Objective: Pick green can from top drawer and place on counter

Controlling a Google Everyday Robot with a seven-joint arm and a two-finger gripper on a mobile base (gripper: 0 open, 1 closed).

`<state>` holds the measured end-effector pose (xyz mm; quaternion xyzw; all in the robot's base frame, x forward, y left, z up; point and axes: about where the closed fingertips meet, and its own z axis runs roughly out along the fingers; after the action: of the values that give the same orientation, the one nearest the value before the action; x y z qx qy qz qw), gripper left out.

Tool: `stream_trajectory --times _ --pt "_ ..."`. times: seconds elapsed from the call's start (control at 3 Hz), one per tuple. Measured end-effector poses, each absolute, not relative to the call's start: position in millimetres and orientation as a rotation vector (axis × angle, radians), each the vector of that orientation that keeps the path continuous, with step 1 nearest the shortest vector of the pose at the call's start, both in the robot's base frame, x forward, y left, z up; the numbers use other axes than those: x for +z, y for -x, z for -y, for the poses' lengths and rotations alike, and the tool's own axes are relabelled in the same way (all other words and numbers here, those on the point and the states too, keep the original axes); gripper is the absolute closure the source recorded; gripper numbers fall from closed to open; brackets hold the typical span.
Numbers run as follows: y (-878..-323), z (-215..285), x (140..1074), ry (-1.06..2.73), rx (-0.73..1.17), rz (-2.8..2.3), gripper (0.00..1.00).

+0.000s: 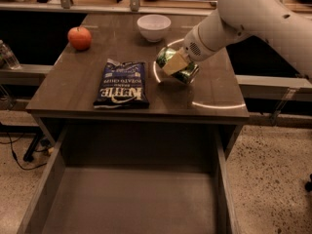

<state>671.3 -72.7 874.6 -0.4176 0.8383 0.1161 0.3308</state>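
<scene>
The green can (171, 67) lies tilted on its side in my gripper (176, 64), low over the counter (78, 89) inside the white circle line (214, 104); I cannot tell whether it touches the surface. The gripper is opening around the can, one pale finger pad (174, 63) across its side. My white arm reaches in from the upper right. The top drawer (129, 199) stands pulled open below the counter's front edge, its flat bottom bare.
A blue chip bag (122, 84) lies flat left of the can. A white bowl (154, 27) stands behind the can. A red apple (80, 37) sits at the counter's back left. A water bottle (7, 55) stands on a ledge at far left.
</scene>
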Motion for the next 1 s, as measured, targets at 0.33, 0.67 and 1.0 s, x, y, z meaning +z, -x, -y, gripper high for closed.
stream_trajectory --times 0.33,0.67,1.0 --pt "-673.7 65.7 861.0 1.129 0.275 -2.211 0.46" --pt "-674.5 62.7 853.6 1.154 0.26 -2.222 0.22" --pt "-673.3 65.7 849.6 1.168 0.254 -2.233 0.0"
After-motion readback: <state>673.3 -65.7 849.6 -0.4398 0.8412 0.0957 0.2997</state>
